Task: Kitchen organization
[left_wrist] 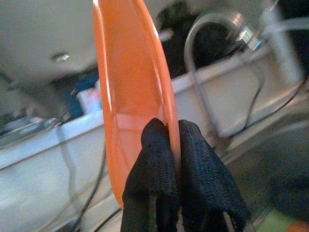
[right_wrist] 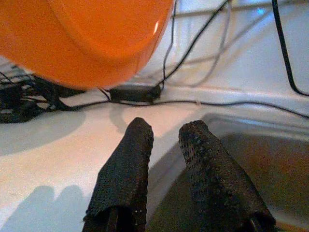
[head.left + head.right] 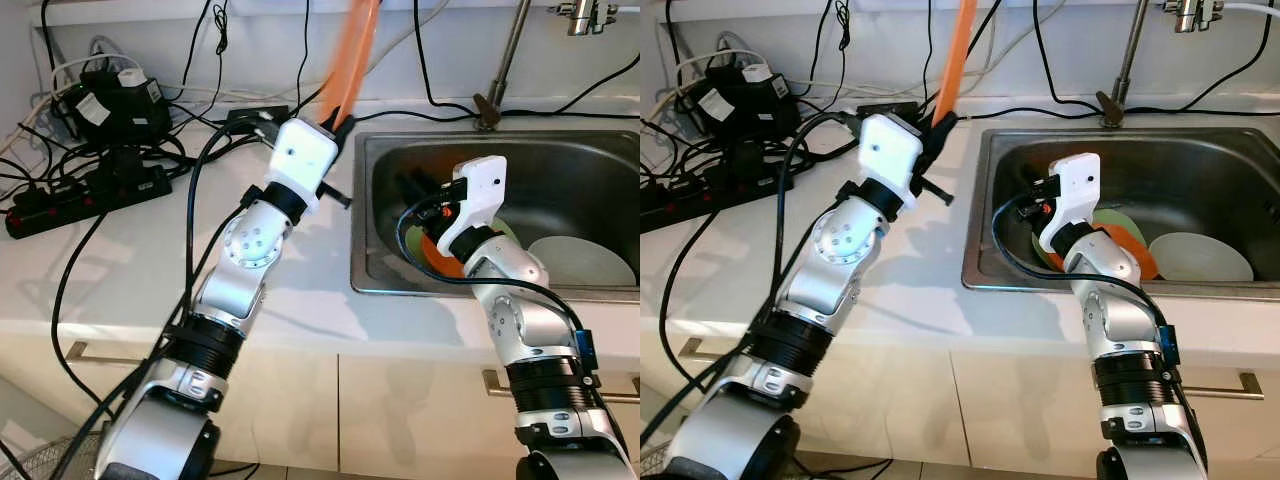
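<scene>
My left gripper (image 3: 335, 118) is shut on the lower rim of an orange plate (image 3: 352, 48), held edge-up above the counter by the sink's back left corner. In the left wrist view both fingertips (image 1: 157, 140) pinch that plate (image 1: 130, 82). My right gripper (image 3: 415, 188) is held above the steel sink (image 3: 360, 285) near its left wall, open, with nothing between its fingers (image 2: 128, 150). Above those fingers hangs the orange plate (image 2: 87, 38). In the sink lie a white plate (image 3: 580, 262), a second orange plate (image 3: 1132, 245) and a green one (image 3: 1110, 218), partly hidden by my right wrist.
Black power strips (image 3: 90, 195), adapters (image 3: 115, 105) and tangled cables cover the counter's back left. The faucet (image 3: 505, 60) rises behind the sink. The white counter (image 3: 120, 270) in front of the cables is bare. Drawer handles (image 3: 85, 352) run below the counter edge.
</scene>
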Robot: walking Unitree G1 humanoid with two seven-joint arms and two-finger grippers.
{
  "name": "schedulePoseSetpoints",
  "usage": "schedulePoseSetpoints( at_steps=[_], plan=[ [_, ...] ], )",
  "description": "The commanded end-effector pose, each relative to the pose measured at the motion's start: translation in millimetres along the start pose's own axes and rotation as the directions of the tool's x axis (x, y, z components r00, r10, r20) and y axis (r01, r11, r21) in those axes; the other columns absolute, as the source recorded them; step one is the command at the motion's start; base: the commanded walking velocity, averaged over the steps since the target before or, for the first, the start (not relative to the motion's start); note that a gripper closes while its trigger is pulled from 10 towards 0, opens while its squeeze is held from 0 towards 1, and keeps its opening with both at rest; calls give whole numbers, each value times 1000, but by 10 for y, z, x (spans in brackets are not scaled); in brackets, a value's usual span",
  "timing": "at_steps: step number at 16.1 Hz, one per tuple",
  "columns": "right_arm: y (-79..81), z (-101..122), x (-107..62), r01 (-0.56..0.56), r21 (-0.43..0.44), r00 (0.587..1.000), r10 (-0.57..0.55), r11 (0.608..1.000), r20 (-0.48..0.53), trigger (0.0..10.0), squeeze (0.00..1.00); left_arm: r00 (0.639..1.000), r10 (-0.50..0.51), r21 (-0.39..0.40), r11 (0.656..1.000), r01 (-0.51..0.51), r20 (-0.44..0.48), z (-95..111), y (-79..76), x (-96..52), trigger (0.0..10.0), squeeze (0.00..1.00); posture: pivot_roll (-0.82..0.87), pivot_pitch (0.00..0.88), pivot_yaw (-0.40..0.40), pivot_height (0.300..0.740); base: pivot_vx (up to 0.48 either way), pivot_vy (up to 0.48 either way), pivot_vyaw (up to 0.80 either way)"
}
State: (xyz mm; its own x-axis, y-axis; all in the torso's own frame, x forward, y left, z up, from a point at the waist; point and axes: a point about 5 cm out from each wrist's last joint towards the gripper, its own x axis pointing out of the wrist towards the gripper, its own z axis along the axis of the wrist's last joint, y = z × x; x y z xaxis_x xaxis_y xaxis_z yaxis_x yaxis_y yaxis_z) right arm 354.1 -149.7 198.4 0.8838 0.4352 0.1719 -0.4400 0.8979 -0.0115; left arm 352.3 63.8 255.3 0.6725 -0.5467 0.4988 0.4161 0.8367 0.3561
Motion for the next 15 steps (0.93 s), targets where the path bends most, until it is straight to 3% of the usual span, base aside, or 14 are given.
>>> schedulePoseSetpoints(
  at_steps=[1, 2, 3, 4, 5, 9, 11, 12, 13, 15],
  plan=[
    [-9, 41, 27, 19, 13, 1000, -20, 1000, 24, 10000, 0, 996, 23, 39, 999, -26, 87, 134, 113, -6, 10000, 0, 17, 0, 70, 740, 0, 0, 0],
    [-31, 36, 29, 44, 19, 999, -44, 999, 27, 10000, 0, 999, -38, 155, 987, 35, 20, 79, 162, -56, 10000, 0, 19, 0, 71, 740, 0, 0, 0],
    [-39, 36, 28, 51, 20, 998, -51, 999, 28, 10000, 0, 999, -49, 175, 983, 48, 3, 69, 172, -66, 10000, 0, 18, 0, 71, 740, 0, 0, 0],
    [-104, 66, 26, 99, 34, 994, -100, 994, 43, 10000, 0, 994, -93, 284, 953, 105, -54, 58, 155, -58, 10000, 0, 20, 0, 71, 740, 0, 0, 0],
    [-124, 78, 24, 112, 38, 992, -113, 993, 48, 10000, 0, 992, -104, 307, 944, 120, -67, 50, 150, -52, 10000, 0, 20, 0, 71, 740, 0, 0, 0],
    [-246, 153, -1, 173, 78, 981, -179, 982, 70, 10000, 0, 969, -161, 576, 781, 241, -186, -119, 90, -63, 10000, 0, 15, 0, 72, 740, 0, 0, 0],
    [-279, 163, -13, 196, 88, 977, -203, 977, 71, 10000, 0, 961, -141, 628, 733, 262, -236, -208, 124, -130, 10000, 0, 12, 0, 75, 740, 0, 0, 0],
    [-316, 151, -29, 215, 95, 973, -221, 972, 63, 10000, 835, 960, -129, 642, 721, 262, -247, -223, 136, -143, 10000, 0, 12, 0, 76, 740, 0, 0, 0],
    [-350, 139, -44, 230, 111, 970, -237, 967, 54, 10000, 1000, 959, -118, 657, 705, 265, -259, -237, 141, -152, 10000, 0, 13, 0, 75, 740, 0, 0, 0],
    [-373, 147, -55, 234, 136, 968, -243, 963, 55, 10000, 1000, 953, -111, 682, 676, 281, -282, -280, 129, -156, 10000, 0, 11, 0, 74, 740, 0, 0, 0]
  ],
)
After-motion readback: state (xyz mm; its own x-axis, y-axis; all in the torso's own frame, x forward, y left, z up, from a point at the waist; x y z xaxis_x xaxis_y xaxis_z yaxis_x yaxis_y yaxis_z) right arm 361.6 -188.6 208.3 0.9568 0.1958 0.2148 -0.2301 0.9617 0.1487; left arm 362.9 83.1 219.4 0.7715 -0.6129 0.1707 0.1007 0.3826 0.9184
